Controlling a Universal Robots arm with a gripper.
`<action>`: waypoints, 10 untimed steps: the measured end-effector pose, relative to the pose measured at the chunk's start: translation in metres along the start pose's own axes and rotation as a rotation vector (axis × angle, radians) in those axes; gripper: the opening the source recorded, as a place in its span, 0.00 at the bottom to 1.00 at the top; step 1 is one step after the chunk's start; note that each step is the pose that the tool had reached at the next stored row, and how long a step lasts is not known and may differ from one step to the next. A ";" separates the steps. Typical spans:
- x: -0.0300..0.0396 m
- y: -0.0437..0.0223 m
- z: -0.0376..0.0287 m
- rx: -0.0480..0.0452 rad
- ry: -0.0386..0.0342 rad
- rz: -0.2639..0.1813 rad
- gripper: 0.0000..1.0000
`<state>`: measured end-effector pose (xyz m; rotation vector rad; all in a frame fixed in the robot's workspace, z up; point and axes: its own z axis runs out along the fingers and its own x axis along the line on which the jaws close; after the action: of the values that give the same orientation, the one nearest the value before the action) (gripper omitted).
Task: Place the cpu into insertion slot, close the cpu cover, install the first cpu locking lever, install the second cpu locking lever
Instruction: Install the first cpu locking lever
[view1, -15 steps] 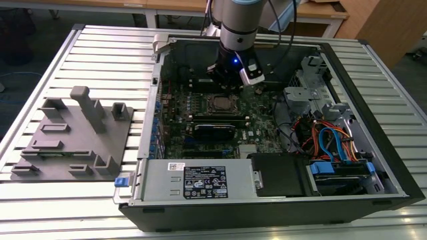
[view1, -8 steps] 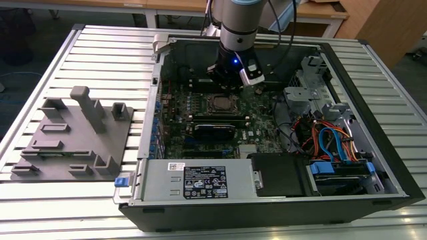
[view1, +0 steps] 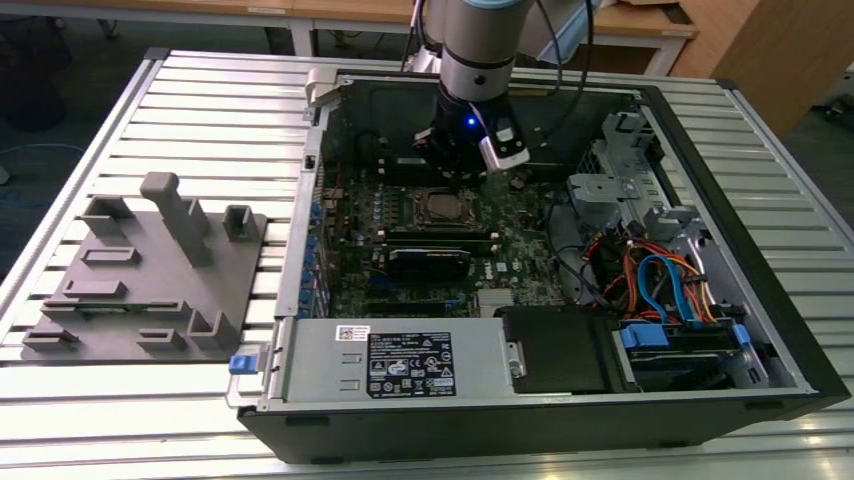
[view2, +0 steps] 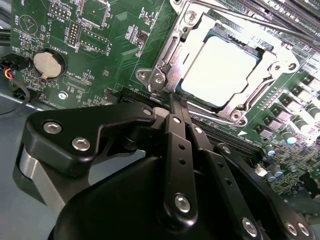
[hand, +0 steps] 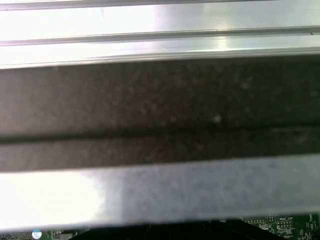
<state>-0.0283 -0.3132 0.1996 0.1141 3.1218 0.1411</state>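
Observation:
The cpu (view2: 217, 70), a square chip with a bright silver top, lies in the insertion slot (view2: 235, 116) on the green board. The cpu cover (view2: 172, 55), a silver frame, lies down around it, and the chip shows through its window. My gripper (view2: 177, 100) is shut, its two black fingers pressed together with nothing visible between them. The tips sit at the cover's corner tab (view2: 159, 79). A thin metal rod (view2: 260, 22) runs along the far side of the socket. In the exterior view my gripper (view1: 461, 165) hangs inside the open case, just behind the insertion slot (view1: 438, 205).
The open computer case (view1: 747, 240) stands on a slatted aluminium table (view1: 200, 110). A grey fixture plate (view1: 147, 270) lies on the exterior view's left. A power supply (view1: 400, 362), coloured cables (view1: 661, 280), memory slots (view1: 434, 240) and a coin battery (view2: 46, 64) surround the socket.

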 end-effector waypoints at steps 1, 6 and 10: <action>0.0000 0.0000 0.0000 0.0000 0.0000 0.000 0.10; 0.0001 -0.0002 0.0014 0.0061 0.0000 0.000 0.10; 0.0001 -0.0004 0.0028 0.0095 -0.0002 0.000 0.10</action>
<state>-0.0284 -0.3133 0.1968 0.1141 3.1226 0.1262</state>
